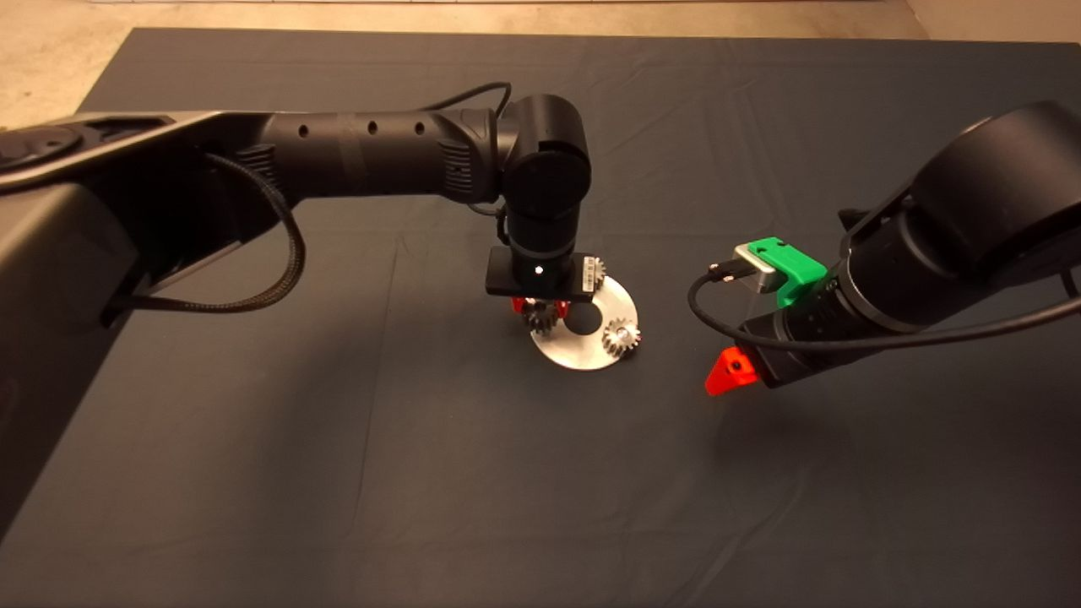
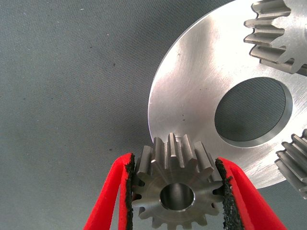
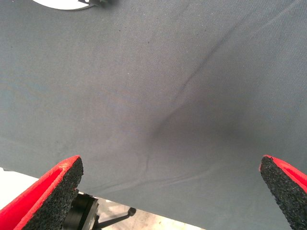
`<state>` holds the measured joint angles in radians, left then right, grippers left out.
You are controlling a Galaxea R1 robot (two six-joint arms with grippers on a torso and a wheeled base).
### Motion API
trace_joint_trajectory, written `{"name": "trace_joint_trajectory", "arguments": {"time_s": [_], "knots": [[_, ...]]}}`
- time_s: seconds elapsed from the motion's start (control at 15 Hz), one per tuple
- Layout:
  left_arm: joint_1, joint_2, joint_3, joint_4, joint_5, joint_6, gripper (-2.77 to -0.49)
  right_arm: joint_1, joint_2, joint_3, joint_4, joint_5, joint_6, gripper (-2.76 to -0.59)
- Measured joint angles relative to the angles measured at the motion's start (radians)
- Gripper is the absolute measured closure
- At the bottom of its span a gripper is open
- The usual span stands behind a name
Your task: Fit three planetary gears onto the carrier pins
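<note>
A flat round silver disc (image 1: 583, 344) (image 2: 192, 91) with a central hole lies mid-mat. My left gripper (image 1: 535, 306) (image 2: 176, 189) hangs over its left rim, shut on a planetary gear (image 1: 540, 318) (image 2: 173, 191) pinched between both pads. A second gear (image 1: 621, 336) (image 2: 293, 163) sits on the disc's right side, a third (image 1: 597, 271) (image 2: 278, 28) at its far side. The carrier pins are hidden by the gears; I cannot tell whether the held gear is on one. My right gripper (image 1: 731, 371) (image 3: 172, 182) hovers to the disc's right, open over bare mat.
The dark mat (image 1: 338, 473) spreads wide around the disc, with a few creases. Pale floor (image 1: 51, 67) shows beyond its far left corner. A black cable (image 1: 279, 270) loops under the left arm.
</note>
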<state>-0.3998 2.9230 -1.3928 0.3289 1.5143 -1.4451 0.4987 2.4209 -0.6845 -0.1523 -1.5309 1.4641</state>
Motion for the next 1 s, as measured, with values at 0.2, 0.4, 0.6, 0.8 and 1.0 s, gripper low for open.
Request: {"name": "trace_joint_trajectory", "arguments": {"time_s": [0.2, 0.4, 0.6, 0.8, 1.0], "knots": [[0.0, 0.0, -0.002, -0.003, -0.001, 0.0, -0.89, 0.0, 0.0, 0.0, 0.0, 0.0, 0.0, -2.75], [0.0, 0.0, -0.002, -0.005, -0.001, -0.001, -0.89, 0.0, 0.0, 0.0, 0.0, 0.0, 0.0, -2.75], [-0.001, 0.001, -0.002, -0.008, 0.0, -0.007, -0.89, 0.0, 0.0, 0.0, 0.0, 0.0, 0.0, -2.75], [-0.002, 0.001, -0.002, -0.012, 0.003, -0.018, -0.89, 0.0, 0.0, 0.0, 0.0, 0.0, 0.0, -2.75], [-0.002, 0.0, 0.002, -0.018, 0.004, -0.039, -0.89, 0.0, 0.0, 0.0, 0.0, 0.0, 0.0, -2.75]]}}
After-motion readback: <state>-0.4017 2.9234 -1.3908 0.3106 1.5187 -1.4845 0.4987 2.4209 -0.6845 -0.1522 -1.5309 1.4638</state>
